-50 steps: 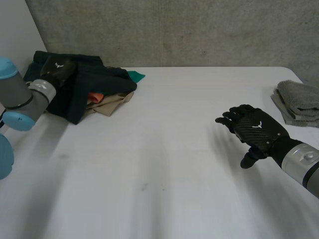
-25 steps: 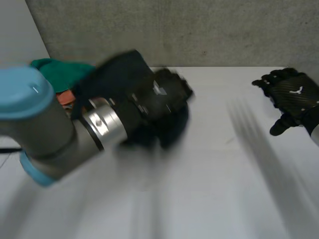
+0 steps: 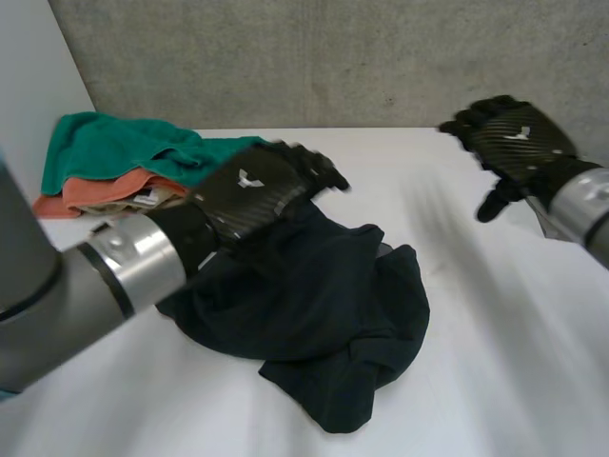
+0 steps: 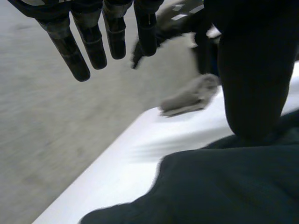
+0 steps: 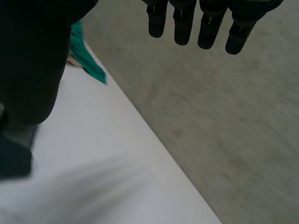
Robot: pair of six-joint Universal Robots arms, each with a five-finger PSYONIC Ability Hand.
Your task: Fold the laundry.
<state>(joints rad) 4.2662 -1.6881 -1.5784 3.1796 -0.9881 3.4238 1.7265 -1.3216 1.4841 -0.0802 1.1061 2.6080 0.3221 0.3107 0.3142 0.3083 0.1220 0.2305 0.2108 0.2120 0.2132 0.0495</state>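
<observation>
A dark, nearly black garment lies crumpled in the middle of the white table. My left hand hovers over its far left part, open. In the left wrist view its fingers are straight and hold nothing, with the dark garment below the palm. My right hand is raised at the far right, away from the garment. It is open, and its straight fingers are empty.
A heap of teal cloth over orange cloth sits at the table's far left corner. A folded grey towel lies near the far right edge. The concrete wall runs behind the table.
The left hand pulled the dark garment off the far-left heap to the middle of the table and let go of it. The right hand rose and moved toward the far right.
</observation>
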